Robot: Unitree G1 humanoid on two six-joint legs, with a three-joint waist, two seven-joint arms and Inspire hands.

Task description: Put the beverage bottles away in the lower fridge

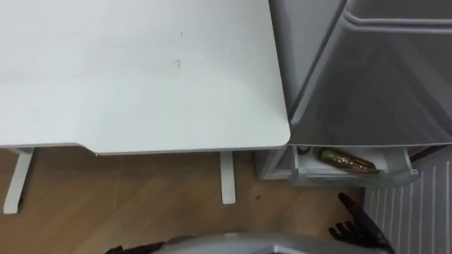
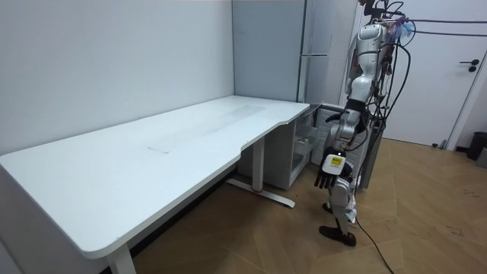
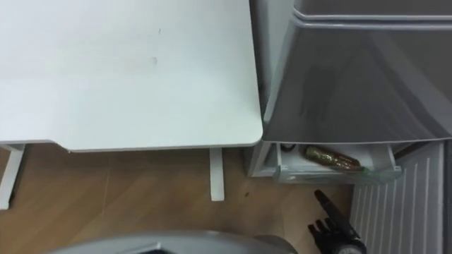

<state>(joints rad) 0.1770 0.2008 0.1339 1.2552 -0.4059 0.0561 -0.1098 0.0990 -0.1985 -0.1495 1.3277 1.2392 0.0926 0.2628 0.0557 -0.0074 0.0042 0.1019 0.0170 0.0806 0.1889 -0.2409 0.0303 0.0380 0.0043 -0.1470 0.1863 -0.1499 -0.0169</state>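
A long white table stands on wooden floor beside a pale wall.

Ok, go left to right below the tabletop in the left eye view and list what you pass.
Left table leg → right table leg → brown bottle lying in the fridge's white tray → ribbed white panel.

I count one bottle, lying in one shelf just ahead of the fingers of my right hand. One fridge rises beyond those fingers. One white table sits off to the fingers' left, with two table legs under it.
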